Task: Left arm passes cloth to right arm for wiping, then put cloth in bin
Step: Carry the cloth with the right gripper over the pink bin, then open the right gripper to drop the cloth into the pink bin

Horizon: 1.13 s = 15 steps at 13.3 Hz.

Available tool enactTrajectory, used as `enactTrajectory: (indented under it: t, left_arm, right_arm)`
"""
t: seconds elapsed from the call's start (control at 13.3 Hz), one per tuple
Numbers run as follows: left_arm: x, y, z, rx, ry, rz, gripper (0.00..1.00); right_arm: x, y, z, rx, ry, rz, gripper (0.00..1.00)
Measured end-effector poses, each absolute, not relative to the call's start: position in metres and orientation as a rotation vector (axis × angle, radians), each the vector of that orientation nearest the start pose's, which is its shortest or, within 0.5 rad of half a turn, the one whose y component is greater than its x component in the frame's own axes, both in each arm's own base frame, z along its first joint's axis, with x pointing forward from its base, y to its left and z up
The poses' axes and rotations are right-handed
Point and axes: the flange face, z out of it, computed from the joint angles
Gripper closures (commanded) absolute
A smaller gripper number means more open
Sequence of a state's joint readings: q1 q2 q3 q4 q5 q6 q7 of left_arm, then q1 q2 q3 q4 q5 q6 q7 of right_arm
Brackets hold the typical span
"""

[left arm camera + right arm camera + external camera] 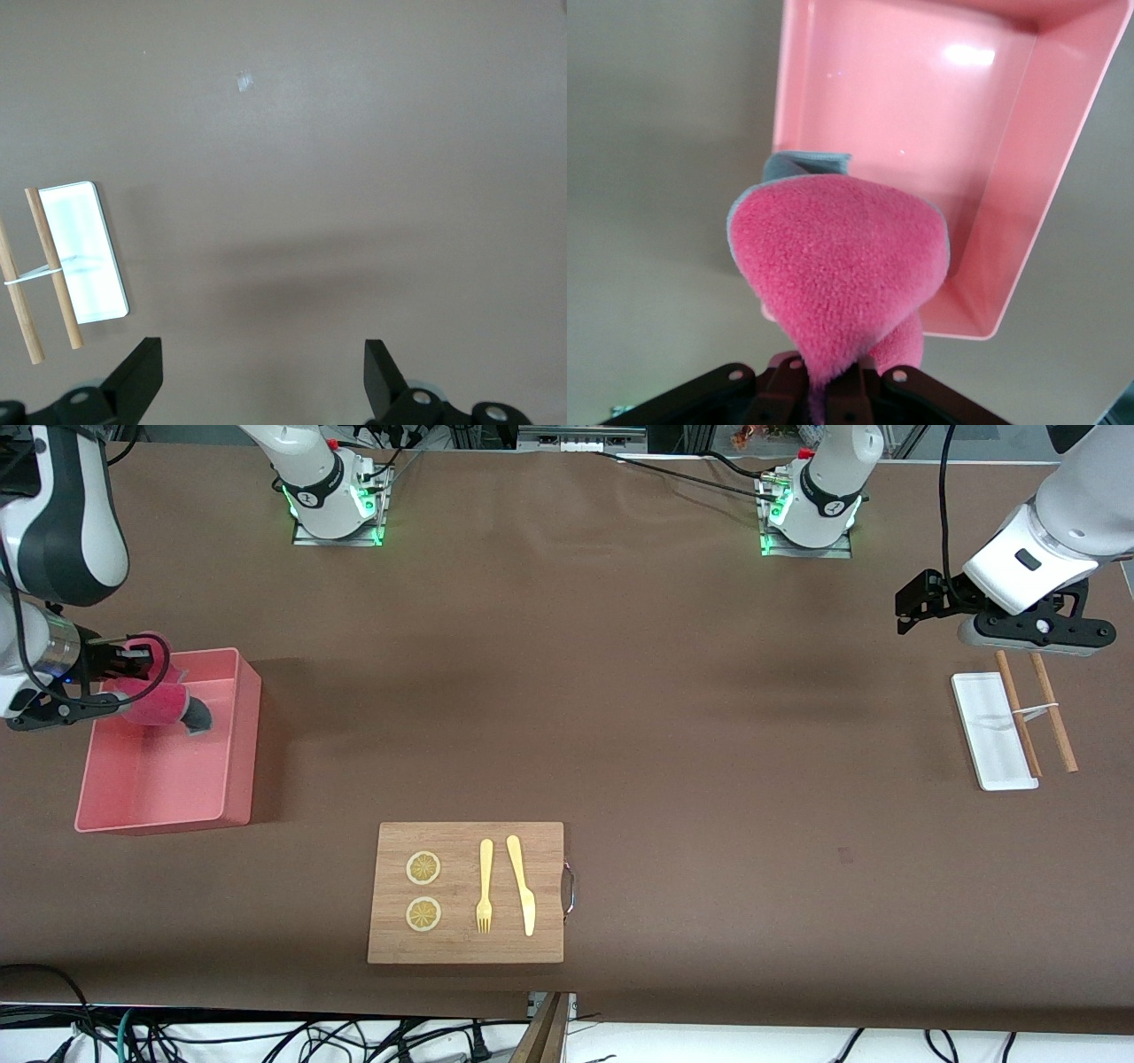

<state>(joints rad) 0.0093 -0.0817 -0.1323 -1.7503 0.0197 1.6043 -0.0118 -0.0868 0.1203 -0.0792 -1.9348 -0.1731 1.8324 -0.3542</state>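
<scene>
Clamped tight on the cloth with the right gripper, jaws together on a pinched top fold. Hangs down from there as a loose magenta bundle with a grey corner showing, over the bin, close to the bin's wall at the right arm's end of the table. Not yet lying on the bin floor, as far as can be judged.

In the right wrist view, seen again as a fuzzy lobe of cloth under the right gripper, with part of it above the pink floor of the bin and part seeming to overlap the near wall.

Risks from here, as a judgement only:
- Letting go in this position could drop the cloth across the rim, or half onto the table, because of the overlap with the wall.
- Could cling to the pads on opening, since fuzzy, and then be carried away when lifting.
- Going lower too close to the wall could knock the rim and push the light bin along the table.

Waiting with the left gripper, jaws wide apart and holding nothing, over bare table beside the white tray; same open left gripper visible in the left wrist view.
</scene>
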Motion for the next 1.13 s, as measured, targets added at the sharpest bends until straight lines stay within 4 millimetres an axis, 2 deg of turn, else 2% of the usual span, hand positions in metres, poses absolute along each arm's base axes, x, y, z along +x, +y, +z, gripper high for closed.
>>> enactTrajectory:
  t: [0.15,0.23,0.3,0.53,0.75,0.9,1.13]
  left_arm:
    - [0.524,-0.065,0.586,-3.100,0.173,0.098,0.00]
    - [0.524,-0.065,0.587,-3.100,0.174,0.098,0.00]
    - [0.524,-0.065,0.587,-3.100,0.174,0.098,0.00]
    - [0.524,-0.065,0.587,-3.100,0.174,0.098,0.00]
    - [0.524,-0.066,0.587,-3.100,0.176,0.098,0.00]
    - [0.523,-0.066,0.587,-3.100,0.177,0.097,0.00]
    - [0.523,-0.067,0.587,-3.100,0.178,0.097,0.00]
  right_arm:
    - [0.545,-0.115,0.386,-3.193,-0.386,0.432,0.86]
    - [0.544,-0.115,0.381,-3.190,-0.387,0.440,0.56]
    - [0.544,-0.115,0.380,-3.189,-0.388,0.442,0.01]
    - [0.546,-0.115,0.384,-3.197,-0.390,0.416,0.00]
    - [0.547,-0.113,0.411,-3.208,-0.382,0.355,0.00]
    - [0.545,-0.099,0.444,-3.178,-0.372,0.329,0.00]
    - [0.550,-0.060,0.520,-3.170,-0.335,0.273,0.00]
